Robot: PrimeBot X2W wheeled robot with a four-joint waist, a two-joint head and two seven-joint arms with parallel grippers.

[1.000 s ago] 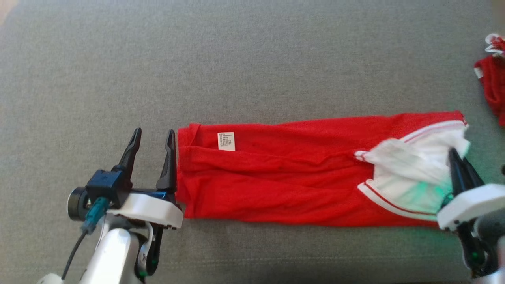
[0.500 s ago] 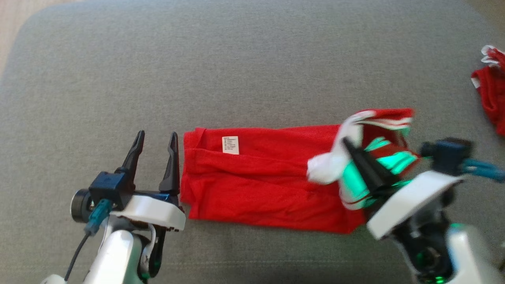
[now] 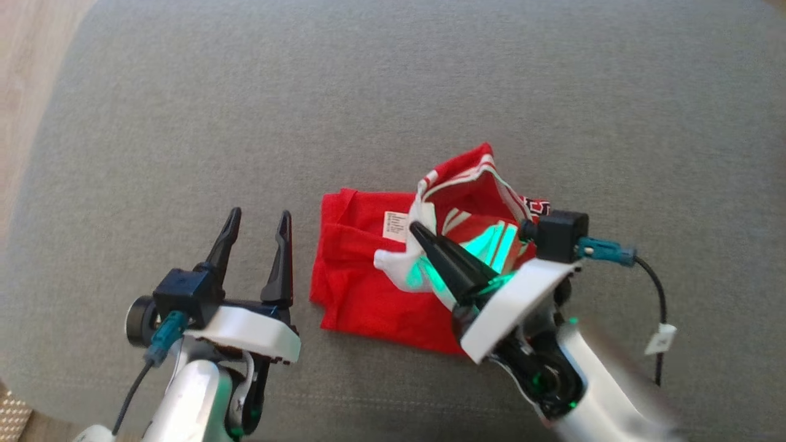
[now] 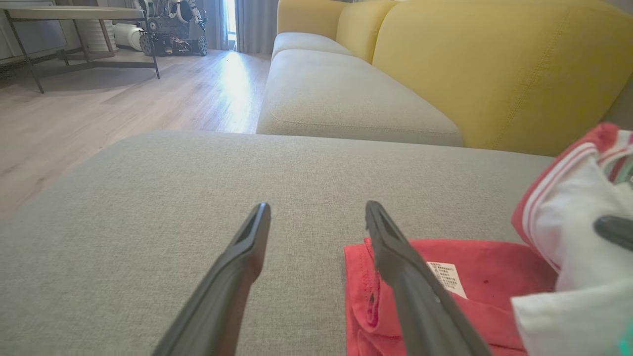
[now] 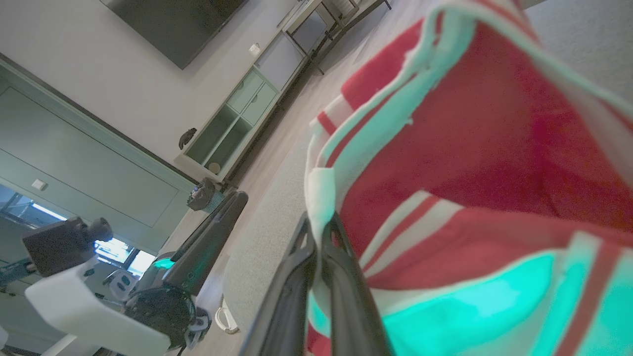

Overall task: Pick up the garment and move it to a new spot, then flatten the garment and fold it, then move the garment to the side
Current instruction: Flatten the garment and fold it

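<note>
Garment hem [image 3: 396, 264] farther left, tight within right gripper [image 3: 416, 230]

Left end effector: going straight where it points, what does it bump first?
Probably nothing soon: the left end effector points over bare grey cushion. The red garment lies beside it, off its line. Farther on, a sofa; depth unclear.

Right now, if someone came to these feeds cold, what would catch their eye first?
The red garment stands out mid-way across the grey cushion, its white-trimmed end lifted and doubled over toward the label end. The right gripper is shut on that trim, with green light glowing on the cloth. The left gripper sits open and holds nothing, just beside the garment's left edge.
</note>
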